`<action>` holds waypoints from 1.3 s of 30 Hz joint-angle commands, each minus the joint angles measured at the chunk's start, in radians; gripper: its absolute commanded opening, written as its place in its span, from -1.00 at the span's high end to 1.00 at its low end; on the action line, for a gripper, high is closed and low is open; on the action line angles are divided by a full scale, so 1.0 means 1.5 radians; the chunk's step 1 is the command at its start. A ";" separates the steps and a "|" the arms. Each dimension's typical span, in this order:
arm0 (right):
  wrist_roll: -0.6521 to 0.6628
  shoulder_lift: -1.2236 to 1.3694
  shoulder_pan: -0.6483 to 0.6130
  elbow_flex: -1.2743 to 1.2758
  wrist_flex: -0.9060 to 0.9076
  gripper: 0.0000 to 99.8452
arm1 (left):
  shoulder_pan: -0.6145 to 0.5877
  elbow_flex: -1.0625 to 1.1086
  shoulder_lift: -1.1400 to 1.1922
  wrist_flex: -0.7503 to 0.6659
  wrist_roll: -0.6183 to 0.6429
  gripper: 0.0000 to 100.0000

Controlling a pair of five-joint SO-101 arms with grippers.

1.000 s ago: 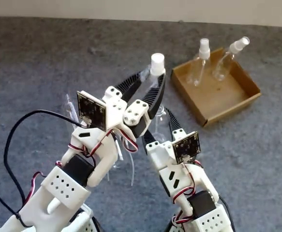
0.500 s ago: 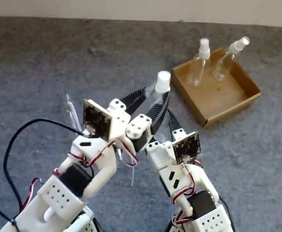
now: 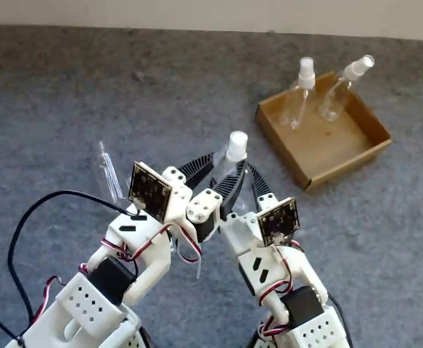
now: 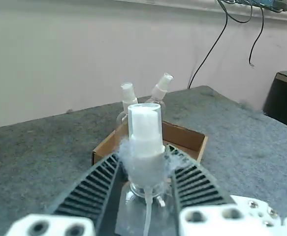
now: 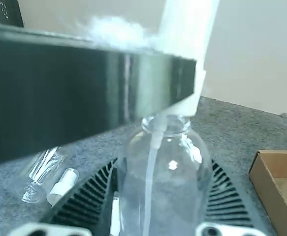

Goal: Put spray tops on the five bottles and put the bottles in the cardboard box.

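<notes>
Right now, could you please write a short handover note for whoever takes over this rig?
Left gripper: shut on a spray top, its tube down inside the bottle.
Right gripper: shut on that bottle, upright.
Done: two capped bottles are in the cardboard box.
To do: seat this top, box the bottle, then cap and box the two loose bottles on the table.

I look across a grey felt-like tabletop (image 3: 66,87) to a pale plain wall (image 4: 59,59); thin black cables (image 4: 227,17) hang down it.
</notes>
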 commanded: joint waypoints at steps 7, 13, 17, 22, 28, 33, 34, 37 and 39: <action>0.003 -0.008 -0.002 0.071 -0.014 0.65 | 0.002 -0.004 -0.011 0.006 -0.005 0.87; 0.003 -0.008 -0.002 0.071 -0.014 0.65 | 0.002 -0.004 -0.011 0.007 -0.004 0.80; 0.003 -0.008 -0.002 0.071 -0.014 0.65 | 0.002 -0.006 -0.011 0.007 -0.004 0.86; 0.003 -0.008 -0.002 0.071 -0.014 0.65 | 0.002 -0.009 -0.011 0.007 -0.004 0.86; 0.003 -0.008 -0.002 0.071 -0.014 0.65 | 0.002 -0.009 -0.012 0.007 -0.004 0.87; 0.004 -0.008 -0.002 0.071 -0.014 0.65 | 0.002 -0.010 -0.015 0.007 -0.004 0.87; 0.004 -0.008 -0.002 0.071 -0.014 0.65 | 0.002 -0.010 -0.025 0.007 -0.004 0.87; 0.004 -0.008 -0.002 0.071 -0.014 0.65 | 0.002 -0.003 -0.083 0.008 -0.004 0.87; 0.004 -0.008 -0.002 0.071 -0.014 0.65 | 0.002 0.009 -0.121 0.026 -0.004 0.87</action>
